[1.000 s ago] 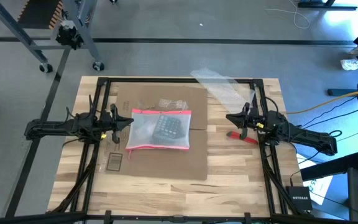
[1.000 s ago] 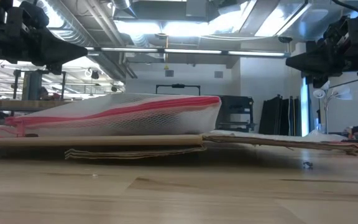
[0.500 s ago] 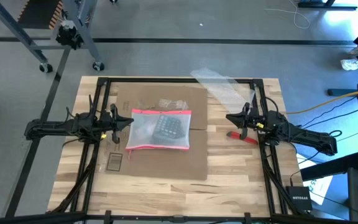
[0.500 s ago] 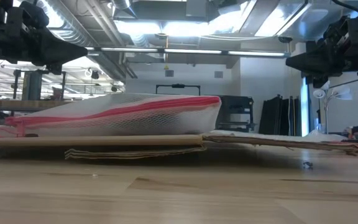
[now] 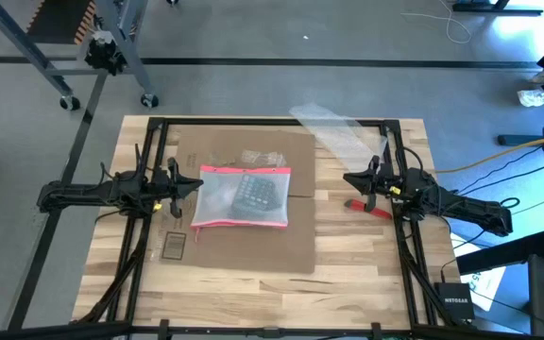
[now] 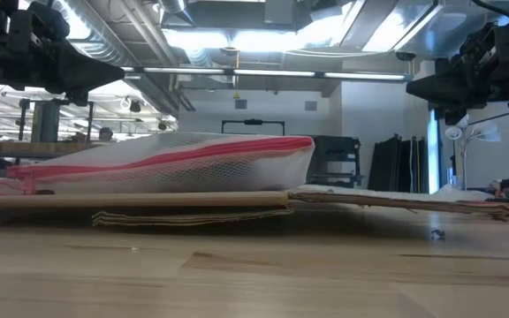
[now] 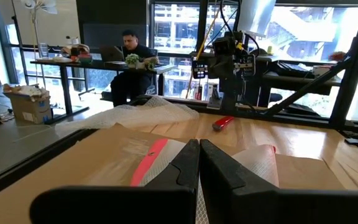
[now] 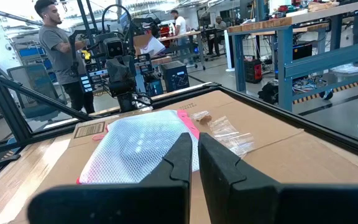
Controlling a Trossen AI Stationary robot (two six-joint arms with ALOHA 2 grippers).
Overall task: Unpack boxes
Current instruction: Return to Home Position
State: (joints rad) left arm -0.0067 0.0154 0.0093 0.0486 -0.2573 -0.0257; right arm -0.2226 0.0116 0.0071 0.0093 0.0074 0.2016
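Observation:
The brown cardboard box (image 5: 244, 241) lies flattened on the wooden table, with a small label (image 5: 173, 246) near its left edge. On it rests a clear mesh pouch (image 5: 244, 196) with a pink-red zip edge and a dark object inside. My left gripper (image 5: 199, 184) hangs shut and level above the box's left side, its tips near the pouch's left edge. My right gripper (image 5: 346, 177) hangs shut and level over the table, right of the box. Both touch nothing. The left wrist view shows the shut fingers (image 7: 199, 155) above the pouch (image 7: 157, 155).
A red tool (image 5: 366, 208) lies on the table just below my right gripper. A sheet of clear wrap (image 5: 333, 127) lies at the far right corner. A small clear bag (image 5: 261, 156) sits on the box beyond the pouch. People show in the room behind.

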